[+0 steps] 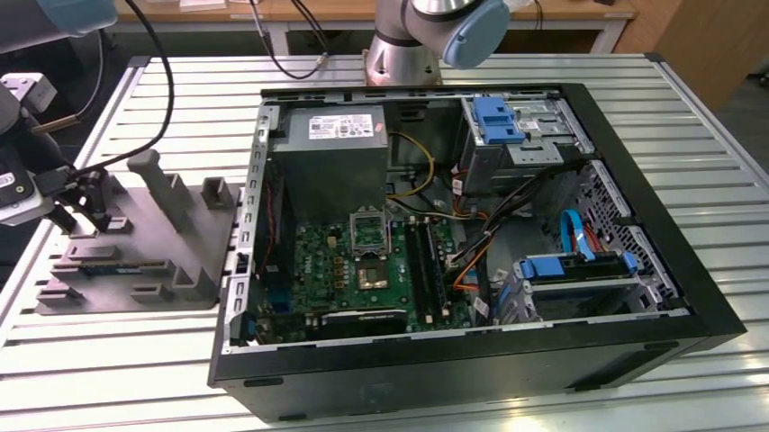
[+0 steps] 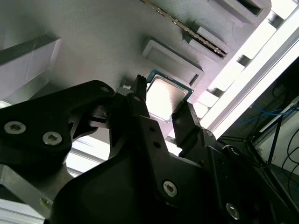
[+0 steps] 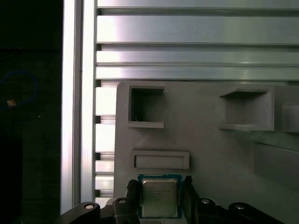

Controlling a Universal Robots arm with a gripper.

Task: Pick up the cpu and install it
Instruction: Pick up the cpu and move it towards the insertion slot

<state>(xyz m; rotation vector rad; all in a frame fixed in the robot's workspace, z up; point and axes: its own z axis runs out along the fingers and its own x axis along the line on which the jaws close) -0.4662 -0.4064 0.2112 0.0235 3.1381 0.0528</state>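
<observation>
Pickup step: pincer [image 3: 160, 183] around the cpu [image 3: 159, 198] on the tray [image 3: 210, 154], can't tell if clamped. Needs a level grip imo.

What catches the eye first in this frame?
The open computer case with its green motherboard dominates the exterior view. On that view's left, the gripper sits low over the grey tray, with the cpu right at its tip in both wrist views.

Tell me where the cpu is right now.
In both wrist views the cpu sits right at the hand, against the grey tray, which stands at the exterior view's left beside the computer case.
</observation>
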